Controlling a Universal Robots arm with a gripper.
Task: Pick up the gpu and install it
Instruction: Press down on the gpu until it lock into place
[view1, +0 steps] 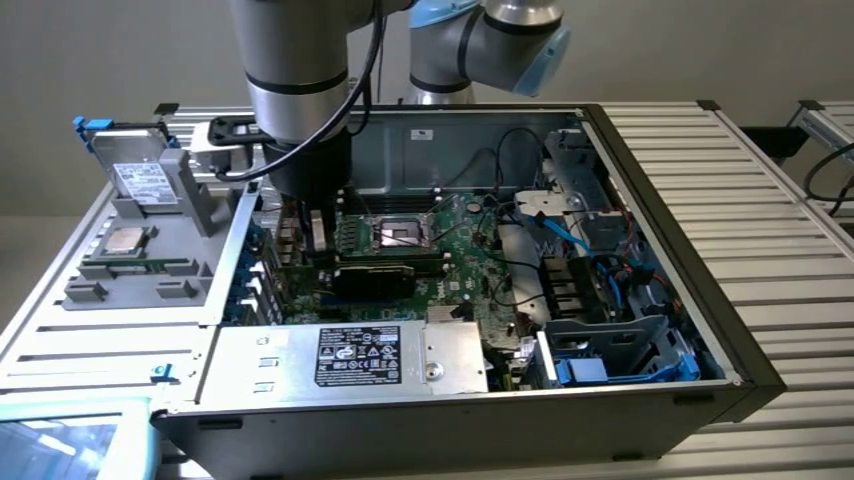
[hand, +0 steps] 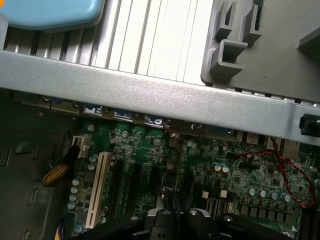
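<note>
Now | one gripper closed | one gpu on motherboard

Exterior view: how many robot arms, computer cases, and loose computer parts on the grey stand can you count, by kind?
Robot arm: 1
Open computer case: 1
Hard drive on the grey stand: 1
Processor chip on the grey stand: 1
Memory stick on the grey stand: 1
Total: 5
</note>
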